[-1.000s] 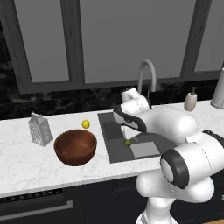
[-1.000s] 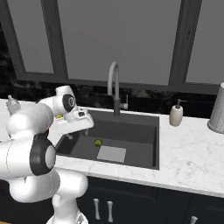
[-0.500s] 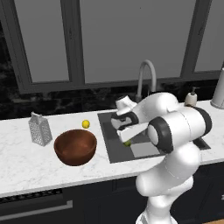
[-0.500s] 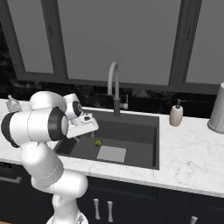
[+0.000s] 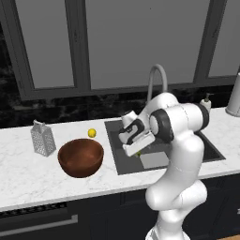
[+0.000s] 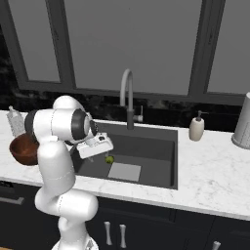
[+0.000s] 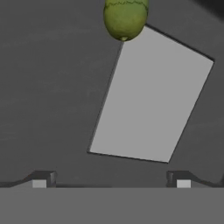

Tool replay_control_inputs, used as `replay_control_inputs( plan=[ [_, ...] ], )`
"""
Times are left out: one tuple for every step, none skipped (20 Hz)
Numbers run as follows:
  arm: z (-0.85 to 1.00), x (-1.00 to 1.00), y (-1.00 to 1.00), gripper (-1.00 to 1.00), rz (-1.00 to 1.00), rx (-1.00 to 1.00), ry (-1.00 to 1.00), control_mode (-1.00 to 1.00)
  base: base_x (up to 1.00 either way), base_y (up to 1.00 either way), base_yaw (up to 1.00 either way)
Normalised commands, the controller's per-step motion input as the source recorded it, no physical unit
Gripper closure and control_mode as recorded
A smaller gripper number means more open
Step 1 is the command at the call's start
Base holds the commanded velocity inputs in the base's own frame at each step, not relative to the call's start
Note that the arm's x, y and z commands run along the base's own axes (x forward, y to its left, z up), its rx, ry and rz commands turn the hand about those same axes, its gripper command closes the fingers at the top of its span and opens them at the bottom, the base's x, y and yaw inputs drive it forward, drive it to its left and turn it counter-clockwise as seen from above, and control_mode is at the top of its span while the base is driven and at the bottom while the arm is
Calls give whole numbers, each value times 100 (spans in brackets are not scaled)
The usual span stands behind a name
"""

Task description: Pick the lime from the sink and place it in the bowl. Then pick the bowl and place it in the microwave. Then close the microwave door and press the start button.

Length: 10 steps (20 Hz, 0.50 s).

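Hand view: pincer (image 7: 111,179) is spread wide, fingertips (image 7: 41,179) well apart, pinching nothing. Lime (image 7: 125,17) lies on the sink (image 7: 52,78) floor ahead of the pincer, touching the pale patch (image 7: 153,96) at its far corner. Right base view: pincer hangs over the sink, apparently just above the lime (image 6: 110,159). Bowl (image 5: 80,157) sits on the desk (image 5: 28,171), well apart from the pincer.
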Motion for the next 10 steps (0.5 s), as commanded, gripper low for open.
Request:
replay_control_inputs(
  plan=[
    [-44,33,0,-100,0,0,-5,-100,0,0,0],
    [-39,23,0,-100,0,0,-9,-100,0,0,0],
    [-41,29,0,-100,0,0,-8,-100,0,0,0],
    [-39,37,0,-100,0,0,-6,-100,0,0,0],
    [-49,32,0,-100,0,0,-5,-100,0,0,0],
    [-44,46,0,-100,0,0,-5,-100,0,0,0],
    [-42,52,0,-100,0,0,-3,-100,0,0,0],
    [-36,44,-6,-100,0,0,-5,-100,0,0,0],
    [-32,42,-8,-100,0,0,-6,-100,0,0,0],
    [-36,52,-9,-100,0,0,-3,-100,0,0,0]
  ],
)
